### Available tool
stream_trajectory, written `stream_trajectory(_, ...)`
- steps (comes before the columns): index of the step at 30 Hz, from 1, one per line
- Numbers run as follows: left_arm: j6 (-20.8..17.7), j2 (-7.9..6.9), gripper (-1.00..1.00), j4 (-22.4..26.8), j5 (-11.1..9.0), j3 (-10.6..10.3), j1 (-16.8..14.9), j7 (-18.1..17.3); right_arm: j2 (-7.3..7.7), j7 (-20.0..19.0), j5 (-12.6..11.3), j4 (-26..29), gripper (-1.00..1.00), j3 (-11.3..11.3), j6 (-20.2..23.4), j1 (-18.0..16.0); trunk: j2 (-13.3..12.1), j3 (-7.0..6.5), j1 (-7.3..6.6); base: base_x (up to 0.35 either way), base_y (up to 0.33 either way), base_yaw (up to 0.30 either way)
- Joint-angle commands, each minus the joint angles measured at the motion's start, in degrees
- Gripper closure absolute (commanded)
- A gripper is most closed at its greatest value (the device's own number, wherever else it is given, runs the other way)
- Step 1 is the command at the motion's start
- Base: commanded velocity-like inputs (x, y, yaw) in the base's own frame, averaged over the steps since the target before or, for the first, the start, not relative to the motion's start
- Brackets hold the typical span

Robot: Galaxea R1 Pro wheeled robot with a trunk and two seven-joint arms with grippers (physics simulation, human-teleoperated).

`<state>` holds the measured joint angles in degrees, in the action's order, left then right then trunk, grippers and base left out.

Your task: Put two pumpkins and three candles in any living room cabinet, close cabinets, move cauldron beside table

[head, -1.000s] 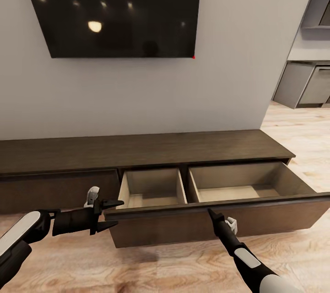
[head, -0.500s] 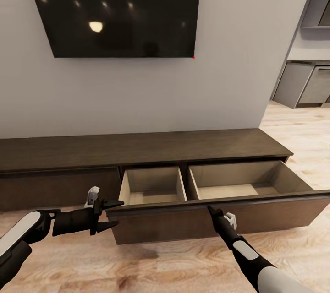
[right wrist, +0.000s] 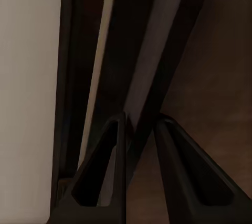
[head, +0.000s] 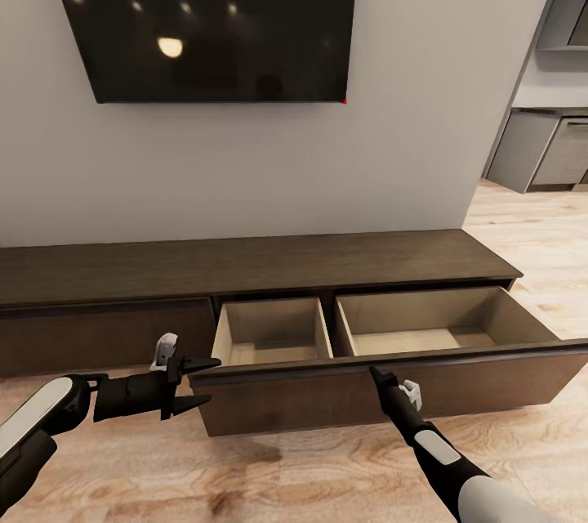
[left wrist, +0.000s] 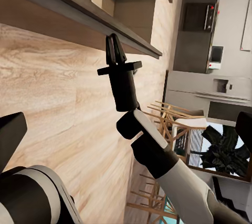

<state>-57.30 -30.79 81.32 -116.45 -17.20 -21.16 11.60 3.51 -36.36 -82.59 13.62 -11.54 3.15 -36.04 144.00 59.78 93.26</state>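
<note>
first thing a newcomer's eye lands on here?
Probably the big black TV on the wall, above the long dark-brown cabinet. Next, the cabinet's wide drawer pulled open, both compartments empty, with the right gripper at its front edge and the left gripper at its left corner.

The cabinet (head: 245,265) drawer front (head: 392,392) sits about as far out as a second ago; the right gripper (head: 374,376) seemingly stayed with it.

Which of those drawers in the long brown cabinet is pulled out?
The wide right-hand drawer, pulled out with two bare compartments. The left drawer sits shut. Both pincers, left and right, are at its front.
</note>
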Motion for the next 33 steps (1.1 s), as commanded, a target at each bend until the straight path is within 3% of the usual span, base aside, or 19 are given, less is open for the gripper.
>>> stream_trajectory(1,-0.01,-0.06,-1.0,0.06,-0.62,-0.03,-0.01,0.53,0.18,-5.07,-1.34,0.09,1.0,0.64,0.54,2.21,0.04,0.06,-0.03,0.0,0.0,0.0)
stream_trajectory(23,-0.01,-0.06,-1.0,0.06,-0.62,-0.03,-0.02,0.53,0.18,-5.13,-1.35,0.09,1.0,0.71,0.53,2.2,0.04,0.06,-0.03,0.0,0.0,0.0)
stream_trajectory(24,-0.01,-0.06,-1.0,0.06,-0.62,-0.03,-0.02,0.53,0.18,-5.17,-1.36,0.09,-1.0,0.7,0.54,2.2,0.04,0.06,-0.03,0.0,0.0,0.0)
stream_trajectory(33,-0.01,-0.06,-1.0,0.06,-0.62,-0.04,0.0,0.53,0.18,-5.13,-1.43,0.09,-1.0,0.73,0.54,2.2,0.04,0.06,-0.03,-0.04,0.0,0.0)
